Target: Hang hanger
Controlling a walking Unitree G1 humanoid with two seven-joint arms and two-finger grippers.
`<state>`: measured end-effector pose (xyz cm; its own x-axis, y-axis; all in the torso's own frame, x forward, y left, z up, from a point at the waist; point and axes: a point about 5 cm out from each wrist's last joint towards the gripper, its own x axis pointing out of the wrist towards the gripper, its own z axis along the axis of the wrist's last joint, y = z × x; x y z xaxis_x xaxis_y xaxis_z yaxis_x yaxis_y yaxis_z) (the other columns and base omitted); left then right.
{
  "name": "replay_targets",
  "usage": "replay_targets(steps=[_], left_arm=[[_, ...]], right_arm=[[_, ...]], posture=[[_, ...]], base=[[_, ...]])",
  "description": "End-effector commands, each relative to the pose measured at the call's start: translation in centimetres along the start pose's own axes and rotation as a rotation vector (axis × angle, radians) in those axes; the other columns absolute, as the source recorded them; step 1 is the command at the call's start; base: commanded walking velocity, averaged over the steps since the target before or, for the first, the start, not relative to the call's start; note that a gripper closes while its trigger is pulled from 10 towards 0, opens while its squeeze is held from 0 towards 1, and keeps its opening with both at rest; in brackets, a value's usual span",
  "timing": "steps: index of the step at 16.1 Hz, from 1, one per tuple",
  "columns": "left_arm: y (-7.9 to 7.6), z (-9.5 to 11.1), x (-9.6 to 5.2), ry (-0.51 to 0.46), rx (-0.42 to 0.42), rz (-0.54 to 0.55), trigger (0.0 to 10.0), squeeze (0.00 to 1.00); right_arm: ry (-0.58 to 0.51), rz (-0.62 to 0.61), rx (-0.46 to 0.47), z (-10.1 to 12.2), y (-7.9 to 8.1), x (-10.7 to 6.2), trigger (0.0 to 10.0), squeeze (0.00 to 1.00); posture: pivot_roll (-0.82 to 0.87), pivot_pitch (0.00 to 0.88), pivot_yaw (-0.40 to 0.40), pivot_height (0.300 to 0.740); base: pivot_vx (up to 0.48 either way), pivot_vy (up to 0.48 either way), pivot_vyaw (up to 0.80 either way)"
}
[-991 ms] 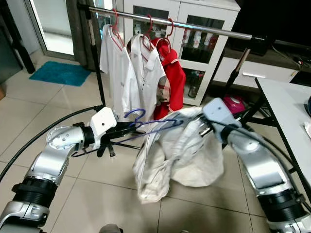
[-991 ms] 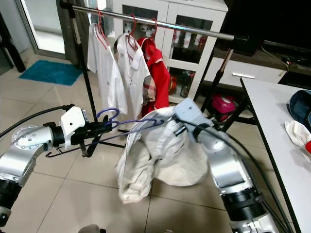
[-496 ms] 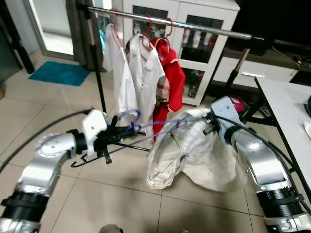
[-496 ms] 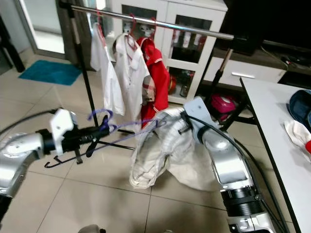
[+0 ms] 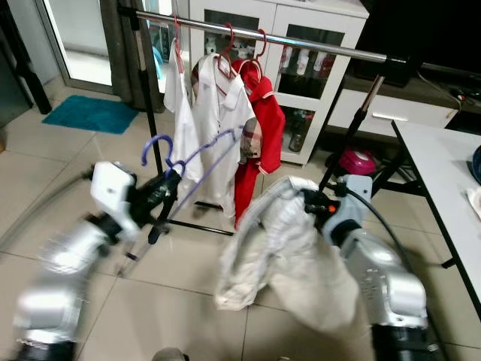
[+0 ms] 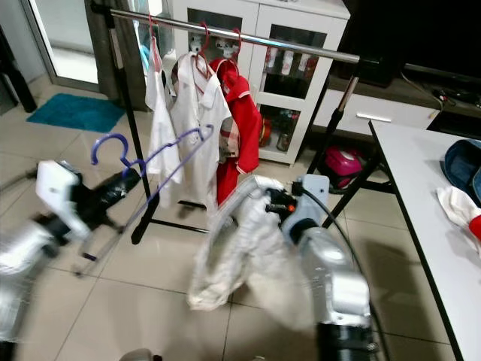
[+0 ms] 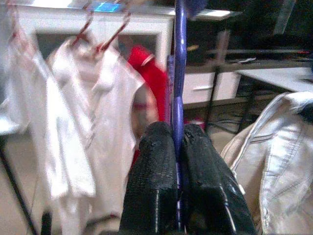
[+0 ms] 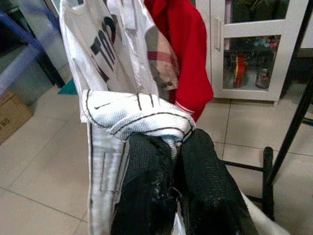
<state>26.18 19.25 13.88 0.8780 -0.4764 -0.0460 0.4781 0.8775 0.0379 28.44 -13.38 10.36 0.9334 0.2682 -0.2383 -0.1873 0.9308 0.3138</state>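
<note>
**Hanger raised clear of garment, rail not yet reached**

Change since a second ago: the purple hanger [image 5: 197, 154] has swung from lying level across the white garment [image 5: 282, 256] to slanting upward, hook uppermost, its far end no longer tucked in the cloth; both arms show motion blur.

Nearest: left gripper [image 7: 177, 182], fingers clamped on the hanger's thin bar, holding it low so the hook [image 5: 156, 147] leads toward the rail. Right gripper [image 8: 172, 169], fingers pinched on a fold of the white garment, which droops toward the tiled floor [image 5: 188, 293]; likely held apart to keep the cloth open for the hanger.

Middle: hanger tip just in front of the hung white shirts [image 5: 218, 113], hook well below the rail.

Far: metal rail [image 5: 301, 41] carrying the white shirts and a red shirt [image 5: 267, 113] on red hangers; free rail lies to the robot's right of them. White cabinet [image 5: 312, 75] behind; table edge [image 5: 432, 173] at the right.
</note>
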Motion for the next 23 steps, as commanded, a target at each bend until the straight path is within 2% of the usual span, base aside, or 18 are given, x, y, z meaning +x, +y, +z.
replay_targets(steps=[1,2,3,4,6,8,10,11,12,14,15,16,17,21,23], left_arm=[[-0.1,-0.2,0.1,0.034,0.024,0.056,10.0,0.0],[0.1,-1.2,0.0,0.104,-0.006,0.141,10.0,0.0],[0.1,-1.4,-0.3,0.097,-0.025,0.205,10.0,0.0],[-0.2,-1.3,-0.5,0.055,0.011,0.257,10.0,0.11],[-1.0,-1.5,-0.6,0.052,0.021,0.268,10.0,0.1],[-1.6,-1.9,-1.0,0.071,-0.002,0.301,10.0,0.03],[-2.1,-1.8,-1.3,0.076,-0.026,0.277,10.0,0.0],[-2.3,-1.7,-1.5,0.077,-0.045,0.227,10.0,0.0],[-2.4,-1.7,-1.5,0.086,-0.033,0.226,10.0,0.0],[-2.9,-1.8,-1.3,0.088,-0.006,0.229,10.0,0.0],[-3.0,-1.9,-1.2,0.079,0.024,0.228,10.0,0.0],[-3.3,-2.2,-0.9,0.101,0.055,0.223,10.0,0.0],[-3.3,-2.1,-0.9,0.102,0.059,0.215,10.0,0.0],[-3.9,-2.4,-1.5,0.17,0.008,0.121,10.0,0.0],[-4.4,-2.9,-1.1,0.185,-0.015,0.064,10.0,0.0]], right_arm=[[-0.023,-0.02,-0.022,0.5,0.2,-0.3,9.8,0.0],[0.012,-0.013,-0.017,-0.2,0.7,-0.1,10.0,0.0],[0.007,-0.016,-0.032,-0.2,0.7,-0.2,10.0,0.0],[-0.035,-0.072,-0.066,0.4,0.1,-0.4,10.0,0.0],[-0.107,-0.155,-0.14,1.4,-0.6,-0.8,10.0,0.0],[-0.184,-0.217,-0.188,2.5,-1.0,-2.1,10.0,0.0],[-0.19,-0.2,-0.211,2.9,-1.0,-2.9,10.0,0.0],[-0.154,-0.14,-0.235,2.6,-0.8,-3.4,10.0,0.0],[-0.117,-0.117,-0.202,2.0,-0.9,-3.6,10.0,0.0],[-0.114,-0.105,-0.152,1.2,-1.2,-3.8,10.0,0.0],[-0.133,-0.114,-0.106,0.8,-1.4,-4.1,10.0,0.0],[-0.109,-0.126,-0.112,0.0,-1.8,-5.1,10.0,0.0],[-0.107,-0.133,-0.132,0.0,-1.7,-5.3,10.0,0.0],[-0.122,-0.251,-0.249,-0.9,-1.9,-7.0,10.0,0.0],[-0.117,-0.278,-0.225,-1.3,-2.2,-7.8,10.0,0.0]], posture=[[0.0,0.0,-0.094,0.74],[0.0,0.0,-0.096,0.74],[0.01,0.0,-0.097,0.74],[0.02,0.0,-0.102,0.74],[0.02,0.0,-0.098,0.74],[-0.01,0.0,-0.078,0.74],[-0.01,0.0,-0.086,0.74],[-0.01,0.0,-0.097,0.74],[-0.01,0.0,-0.1,0.74],[-0.01,0.0,-0.084,0.74],[-0.02,0.0,-0.053,0.74],[-0.02,0.0,-0.036,0.74],[-0.02,0.0,-0.023,0.74],[-0.03,0.0,0.027,0.74],[-0.07,0.0,0.069,0.74]], base=[[0.0,0.0,0.0],[0.0,0.0,0.0],[0.0,0.0,0.0],[0.0,0.0,0.0],[0.0,0.0,0.0],[0.0,0.0,-0.8],[0.0,0.0,-0.8],[0.0,0.0,-0.8],[0.0,0.0,-0.8],[0.0,0.0,-0.8],[0.0,0.0,-0.8],[0.0,0.0,-0.8],[0.0,0.0,-0.8],[0.0,0.0,-0.8],[0.0,0.0,-0.8]])
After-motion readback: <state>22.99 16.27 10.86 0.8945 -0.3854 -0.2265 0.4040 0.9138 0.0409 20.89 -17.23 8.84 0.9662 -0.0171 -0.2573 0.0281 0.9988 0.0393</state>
